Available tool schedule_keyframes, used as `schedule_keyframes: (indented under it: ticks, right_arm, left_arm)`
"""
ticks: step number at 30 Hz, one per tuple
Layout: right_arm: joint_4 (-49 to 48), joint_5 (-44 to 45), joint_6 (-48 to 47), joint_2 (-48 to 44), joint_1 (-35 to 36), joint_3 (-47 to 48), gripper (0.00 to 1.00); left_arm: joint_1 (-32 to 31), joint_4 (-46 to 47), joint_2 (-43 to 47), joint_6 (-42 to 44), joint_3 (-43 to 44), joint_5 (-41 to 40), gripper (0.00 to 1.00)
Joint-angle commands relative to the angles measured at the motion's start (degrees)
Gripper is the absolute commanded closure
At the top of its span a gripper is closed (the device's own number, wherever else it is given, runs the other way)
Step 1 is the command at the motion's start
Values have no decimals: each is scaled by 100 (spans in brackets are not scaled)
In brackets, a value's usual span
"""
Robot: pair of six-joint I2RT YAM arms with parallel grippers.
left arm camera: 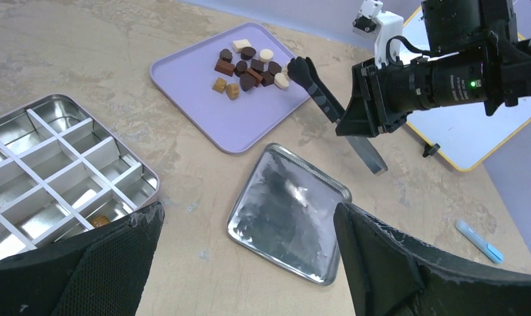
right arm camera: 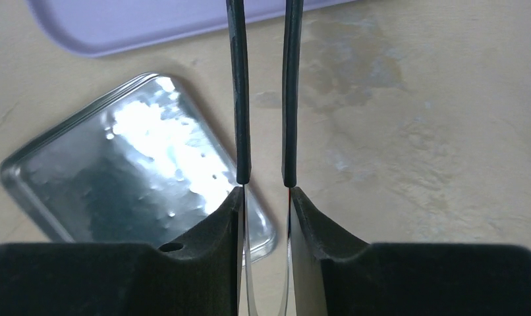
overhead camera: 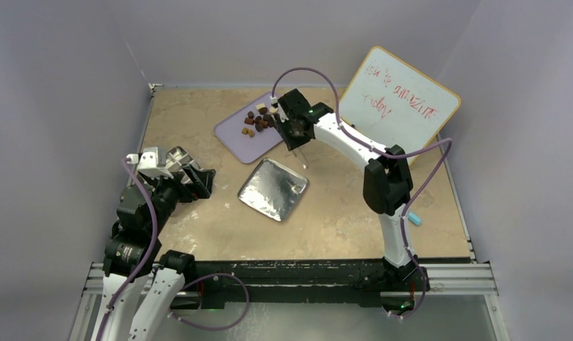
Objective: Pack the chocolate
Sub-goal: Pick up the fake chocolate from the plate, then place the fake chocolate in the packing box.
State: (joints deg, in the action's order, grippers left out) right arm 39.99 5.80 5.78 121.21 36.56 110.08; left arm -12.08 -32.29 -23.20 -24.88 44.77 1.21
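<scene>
The chocolate [overhead camera: 259,119] [left arm camera: 250,66] lies as several small dark, caramel and cream pieces on a lilac tray [overhead camera: 234,136] [left arm camera: 203,105]. My right gripper [overhead camera: 295,131] [right arm camera: 266,194] is shut on a pair of tongs [right arm camera: 240,99] [left arm camera: 315,85], whose black tips reach the right edge of the pile, beside a cream piece [left arm camera: 282,80]. The tips run off the top of the right wrist view. My left gripper [overhead camera: 198,179] [left arm camera: 248,214] hangs open over the table, next to a divided tin [left arm camera: 52,164] [overhead camera: 156,160]. One caramel piece [left arm camera: 99,220] sits in a near compartment.
A shiny silver lid [overhead camera: 273,188] [left arm camera: 289,210] [right arm camera: 131,171] lies flat between the arms. A whiteboard [overhead camera: 401,103] leans at the back right. A blue pen [overhead camera: 415,220] [left arm camera: 477,240] lies near the right arm.
</scene>
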Motion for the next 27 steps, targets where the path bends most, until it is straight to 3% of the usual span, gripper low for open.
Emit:
schedule_keyframes:
  ticks: [1,15,27]
  right_arm:
    - [-517,-473,161,-476,360,-265,87]
    - [-1216,-1081,417,-552,1817,-424,87]
    - [-1084,-990,452,-57,2476,-119,86]
  left_arm:
    - [12,61,91,-81,172,-227,0]
    - [12,-290,284,-142,1492,-469,0]
    - [11,-364,475,-280,1712,-499,0]
